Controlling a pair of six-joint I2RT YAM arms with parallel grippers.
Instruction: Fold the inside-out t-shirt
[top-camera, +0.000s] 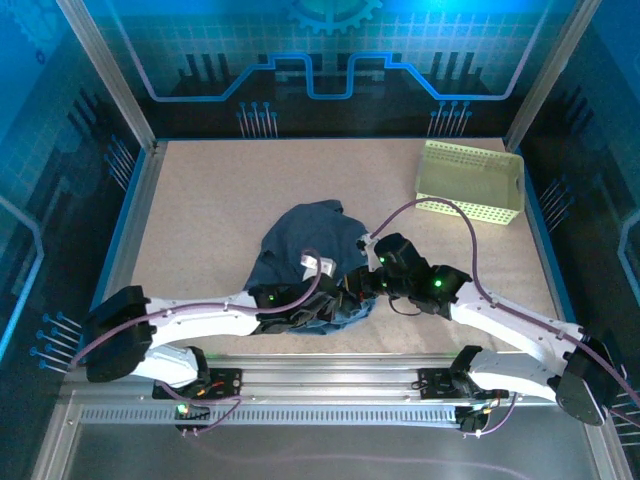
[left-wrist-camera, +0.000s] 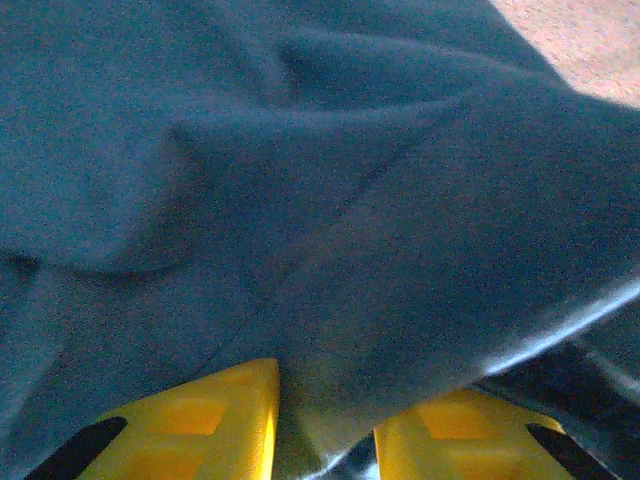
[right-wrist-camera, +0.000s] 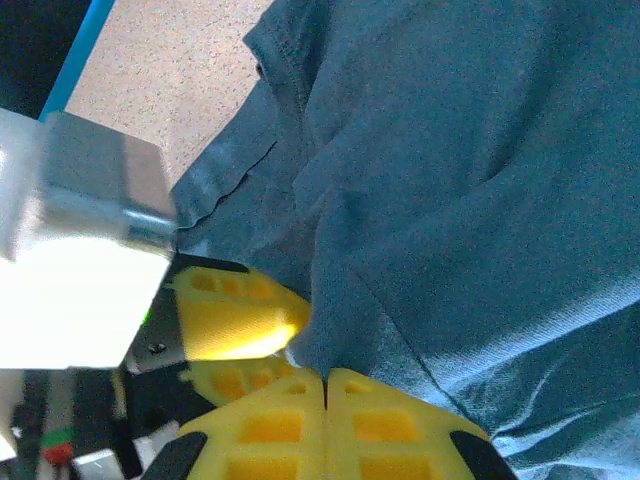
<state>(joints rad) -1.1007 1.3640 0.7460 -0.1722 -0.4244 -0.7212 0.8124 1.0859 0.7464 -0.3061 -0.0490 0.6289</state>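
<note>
**Top external view.** The inside-out t-shirt (top-camera: 300, 245) is shown as a crumpled heap on the table (top-camera: 200, 190). Its long axis runs from the two grippers away toward the far edge. The left gripper (top-camera: 335, 303) and right gripper (top-camera: 362, 288) are set side by side at the hem nearest them. The basket (top-camera: 470, 180) is placed well beyond the right gripper and to its right, mouth upward. The shirt lies outside it.

**Left wrist view.** A fold of the shirt is seen running into the gap between the yellow fingers (left-wrist-camera: 220, 420), which stand partly apart. Whether the fold is clamped cannot be told.

**Right wrist view.** The right gripper's fingers (right-wrist-camera: 270, 430) are pressed together, closed, and the cloth meets their tips. A pinch of fabric cannot be confirmed. The left gripper's fingers are seen just to their left, against the same hem.
</note>
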